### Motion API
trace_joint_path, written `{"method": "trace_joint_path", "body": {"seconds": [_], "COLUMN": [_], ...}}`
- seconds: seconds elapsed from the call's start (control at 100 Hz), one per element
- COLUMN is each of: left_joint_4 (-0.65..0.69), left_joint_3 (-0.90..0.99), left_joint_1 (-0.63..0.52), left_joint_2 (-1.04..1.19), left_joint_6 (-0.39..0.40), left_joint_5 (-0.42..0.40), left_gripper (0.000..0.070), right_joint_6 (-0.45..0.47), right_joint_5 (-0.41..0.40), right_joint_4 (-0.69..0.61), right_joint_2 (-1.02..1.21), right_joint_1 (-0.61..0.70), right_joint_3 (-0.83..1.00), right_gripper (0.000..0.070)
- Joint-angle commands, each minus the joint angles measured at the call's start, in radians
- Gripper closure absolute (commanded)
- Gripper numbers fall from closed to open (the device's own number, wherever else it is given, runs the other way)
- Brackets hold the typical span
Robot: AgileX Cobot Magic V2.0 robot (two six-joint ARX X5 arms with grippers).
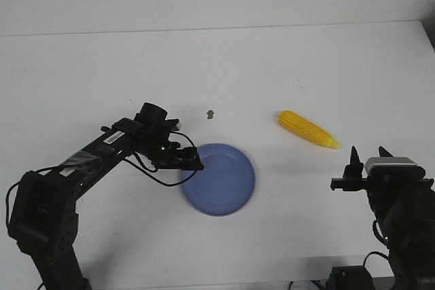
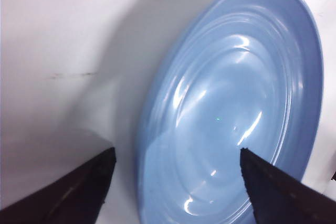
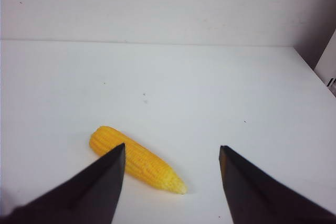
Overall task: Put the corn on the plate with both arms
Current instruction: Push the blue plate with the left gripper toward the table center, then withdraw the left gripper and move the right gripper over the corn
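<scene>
The corn cob (image 1: 308,129) lies flat on the white table (image 1: 306,66), just ahead of the right gripper (image 1: 367,156), whose fingers stand spread and empty; its long axis runs diagonally, the blunt end farther away and leftward, the pointed tip nearer and rightward. The left gripper (image 1: 196,163), fingers spread, straddles the far-left rim of the blue plate (image 1: 224,185), well apart from the cob.
</scene>
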Motion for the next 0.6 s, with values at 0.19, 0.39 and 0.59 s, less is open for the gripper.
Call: {"method": "trace_joint_path", "body": {"seconds": [0.19, 0.39, 0.59], "left_joint_4": [-0.003, 0.000, -0.006], "left_joint_3": [0.002, 0.002, 0.002], "left_joint_1": [0.016, 0.060, 0.136], "left_joint_2": [0.015, -0.064, -0.198], "left_joint_6": [0.023, 0.037, 0.053], "left_joint_5": [-0.042, -0.201, -0.248], "left_gripper": [0.0024, 0.0024, 0.0026], "right_joint_6": [0.008, 0.007, 0.008], "right_joint_5": [0.001, 0.000, 0.000], "right_joint_4": [0.009, 0.009, 0.009], "right_joint_2": [0.006, 0.006, 0.006], "right_joint_1": [0.001, 0.001, 0.001], "right_joint_3": [0.017, 0.017, 0.017], "right_gripper": [0.0318, 0.0318, 0.0318]}}
